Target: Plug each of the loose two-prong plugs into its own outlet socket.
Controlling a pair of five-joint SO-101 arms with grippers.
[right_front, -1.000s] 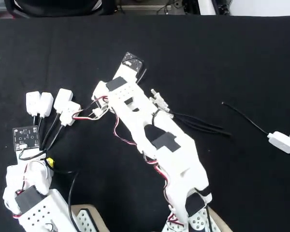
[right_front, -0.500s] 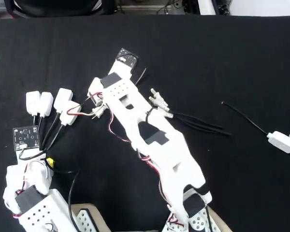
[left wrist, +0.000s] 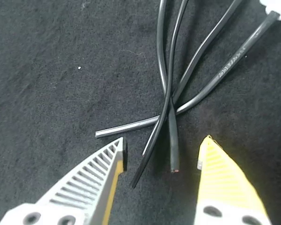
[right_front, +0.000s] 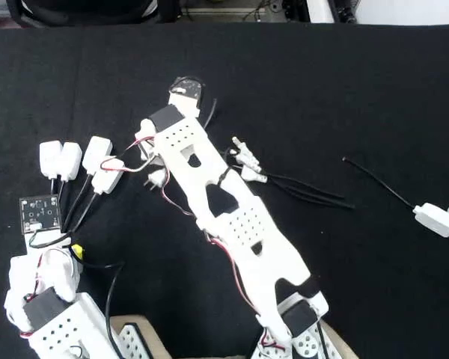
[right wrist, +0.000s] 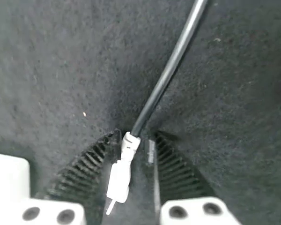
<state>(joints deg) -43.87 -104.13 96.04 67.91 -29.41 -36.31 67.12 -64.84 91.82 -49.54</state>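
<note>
While the right pincer (right wrist: 133, 140) is closing around a white two-prong plug (right wrist: 119, 176), the black cable (right wrist: 173, 65) of that plug is seen running straight away from the fingertips over the dark tabletop (right wrist: 47, 70). From above, that plug (right_front: 157, 179) is found at the 9 o'clock flank of the right arm (right_front: 209, 194). Its long axis is judged to lie roughly from 1 o'clock to 7 o'clock, prongs toward 7 o'clock.

A cluster of white sockets (right_front: 69, 160) is laid out toward 9 o'clock from that plug, and the nearest socket (right_front: 108, 178) is close by but not touched. The coming move is therefore judged to turn on this offset: the prongs would have to be swung round toward 9 o'clock and lined up with that socket's face, which cannot be made out from here.

Three loose plugs (right_front: 245, 158) are left at the arm's 3 o'clock side, their cables trailing toward 4 o'clock.

The left pincer (left wrist: 165, 140) is held with its jaws apart over the cut ends of the black leads (left wrist: 171, 93), at the 7 o'clock corner. The right arm is much the nearer to the plugs.
</note>
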